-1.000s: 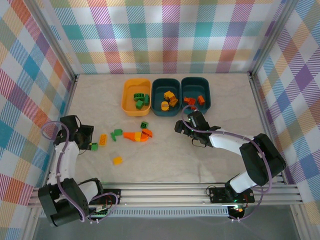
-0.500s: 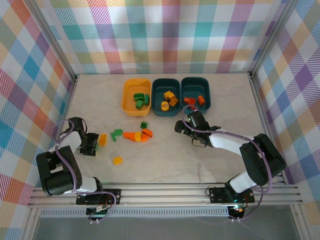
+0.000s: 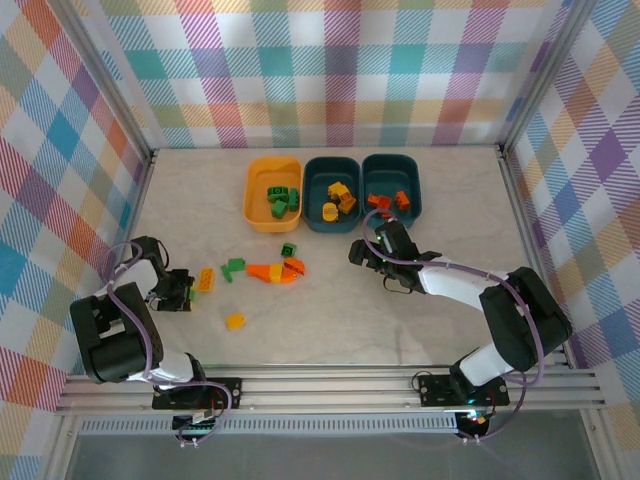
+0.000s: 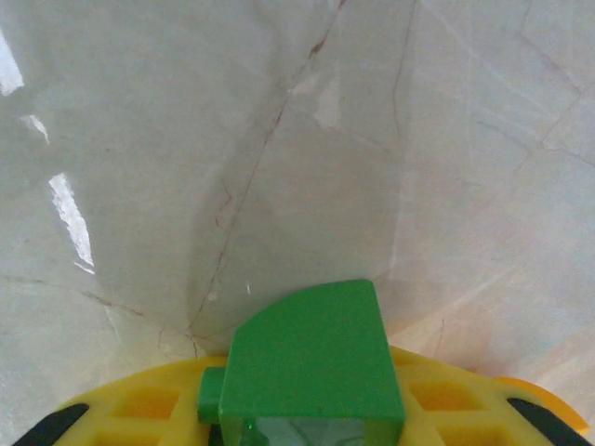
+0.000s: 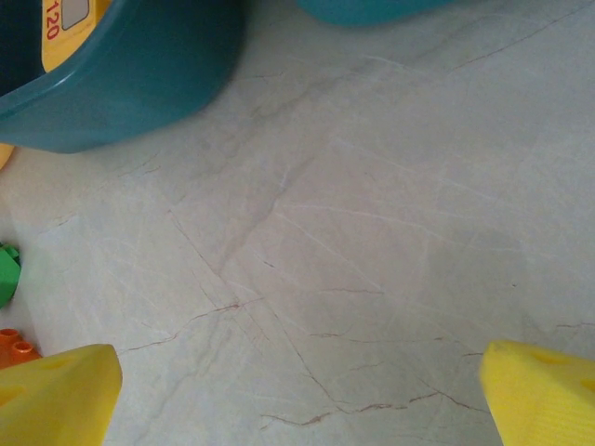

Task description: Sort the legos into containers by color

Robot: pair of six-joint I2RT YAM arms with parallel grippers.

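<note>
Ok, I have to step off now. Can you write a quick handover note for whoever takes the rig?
Left gripper: low at the table's left side, apparently shut on a green brick.
Right gripper: open and empty, low over the table on the near side of the teal bins.
Done: green pieces lie in the yellow bin, yellow ones in the middle teal bin, orange-red ones in the right teal bin.
Left: the held brick goes to the yellow bin. Loose on the table are three green legos, two yellow legos and an orange cluster.
</note>
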